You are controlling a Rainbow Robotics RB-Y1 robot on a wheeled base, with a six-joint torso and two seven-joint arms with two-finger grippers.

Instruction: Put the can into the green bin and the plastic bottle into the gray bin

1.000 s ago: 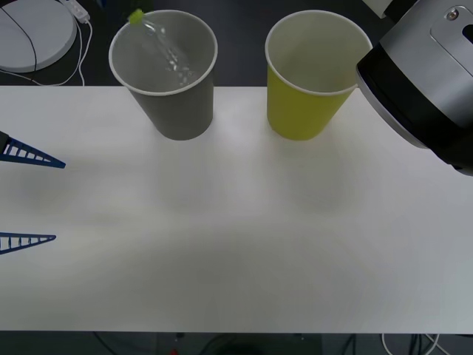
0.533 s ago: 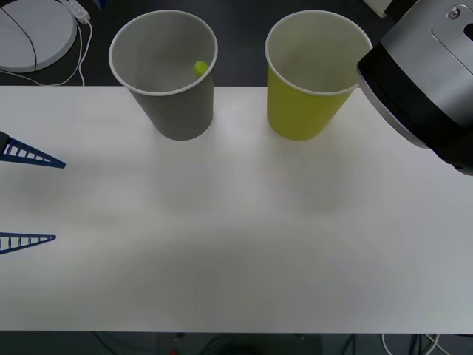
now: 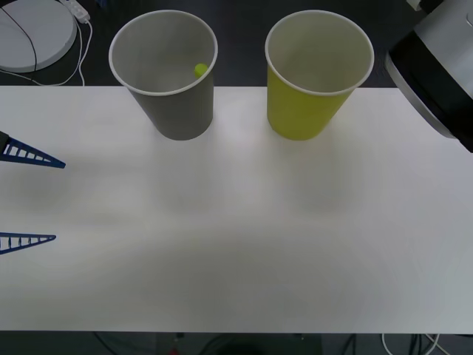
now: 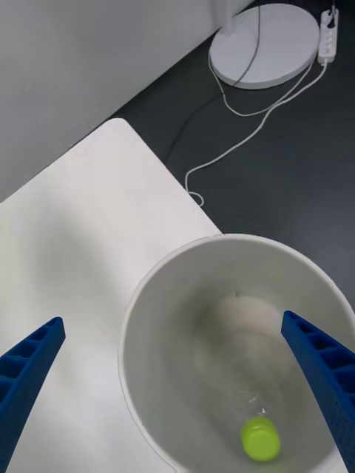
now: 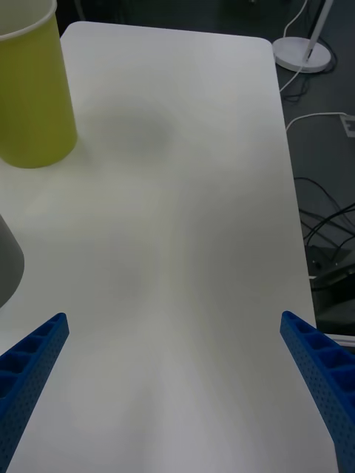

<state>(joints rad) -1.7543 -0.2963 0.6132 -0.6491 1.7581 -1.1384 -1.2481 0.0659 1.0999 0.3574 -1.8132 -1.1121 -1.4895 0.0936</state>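
The gray bin (image 3: 164, 81) stands at the table's back left, with the green bin (image 3: 316, 81) to its right. The plastic bottle (image 3: 200, 69) lies inside the gray bin, its lime cap against the inner wall. In the right wrist view the bottle (image 4: 259, 436) rests at the bottom of the gray bin (image 4: 148, 325), and my right gripper (image 4: 171, 321) hangs open and empty above it. My left gripper (image 3: 29, 198) is open and empty at the table's left edge, well in front of the gray bin. The can is out of view.
My right arm's grey and black body (image 3: 436, 74) hangs over the table's back right corner beside the green bin. A white round lamp base (image 3: 33, 33) and cables lie on the floor behind the table. The white table (image 3: 236, 237) spreads bare in front of both cups.
The bottle leaned out over the gray bin's rim a second ago; it has dropped fully inside. My right arm has drawn back to the right.
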